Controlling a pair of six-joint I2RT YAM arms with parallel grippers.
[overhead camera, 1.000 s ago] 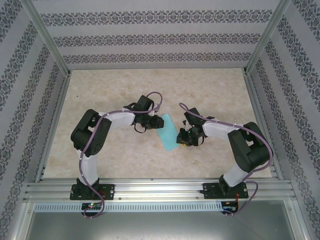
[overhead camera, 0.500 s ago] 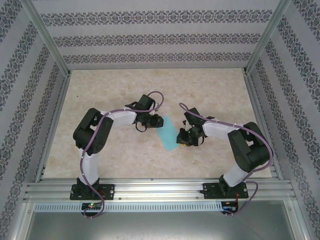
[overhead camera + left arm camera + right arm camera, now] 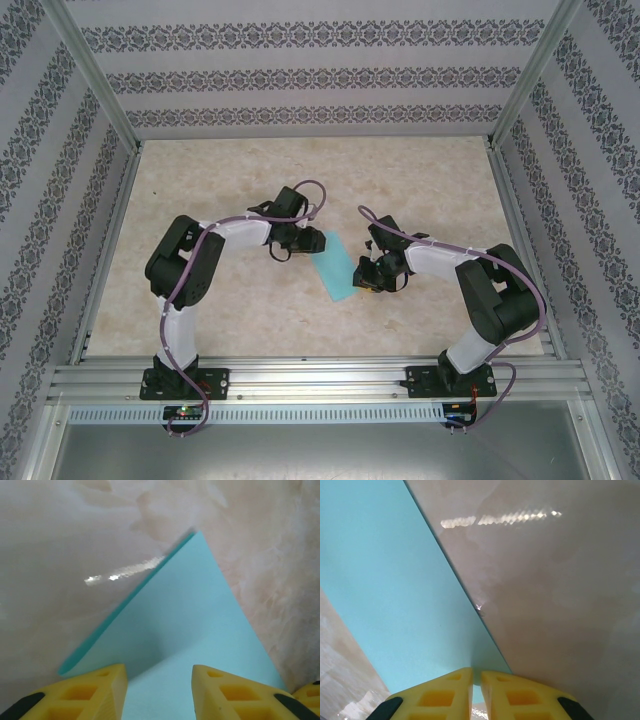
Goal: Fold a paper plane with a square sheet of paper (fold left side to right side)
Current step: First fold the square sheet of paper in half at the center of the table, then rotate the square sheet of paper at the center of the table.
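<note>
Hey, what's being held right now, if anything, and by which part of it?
The flat turquoise paper sheet, pinched at its edge by the right gripper, jaws closed. The left gripper has jaws apart over the sheet, gripping nothing.

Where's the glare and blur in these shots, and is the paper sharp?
Left wrist view: a bright glare streak on the table beside the turquoise paper, whose far tip looks soft. Right wrist view: a rippled glare band on the table; the paper's edge is crisp. Top external view: even light, no glare, the paper small but clear.
</note>
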